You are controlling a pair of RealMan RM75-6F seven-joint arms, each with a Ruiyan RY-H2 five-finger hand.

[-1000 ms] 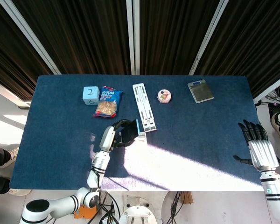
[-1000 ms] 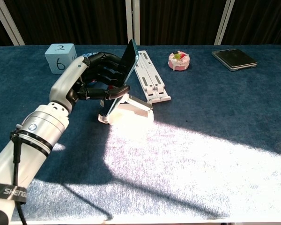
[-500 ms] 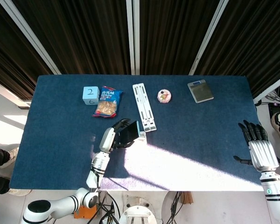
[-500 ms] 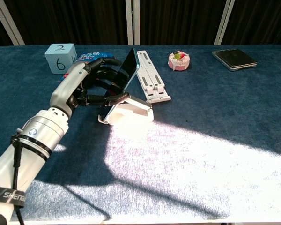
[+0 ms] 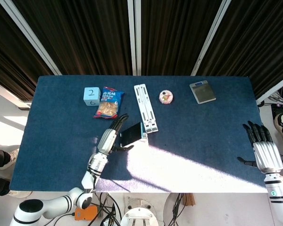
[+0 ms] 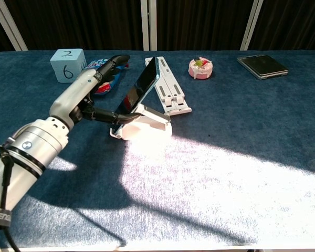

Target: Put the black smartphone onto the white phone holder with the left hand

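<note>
While the black smartphone (image 6: 139, 88) is leaning tilted on the white phone holder (image 6: 143, 124), screen side turned toward the left arm, the left hand (image 6: 89, 94) is being kept just beside it. Its fingers (image 6: 115, 61) are being held spread apart above and behind the phone, and its thumb (image 6: 118, 117) is being stretched out low, close to the phone's bottom edge; whether contact is being made there cannot be told. Nothing is being gripped by that hand. From the head view the phone (image 5: 132, 133) is being seen propped near the middle of the blue tabletop (image 5: 203, 136), with the left hand (image 5: 111, 138) right next to it.

Over at the tabletop's near right corner, the right hand (image 5: 260, 146) is being held flat, fingers extended and apart, holding nothing.

Along the far side, a light-blue cube (image 6: 67, 64) marked with numbers is being seen beside a snack packet (image 5: 109, 103). A folded white stand (image 6: 168, 87) is lying flat just behind the holder, then a small pink round thing (image 6: 200, 67), and a dark flat device (image 6: 262, 65) well apart to the right.
</note>
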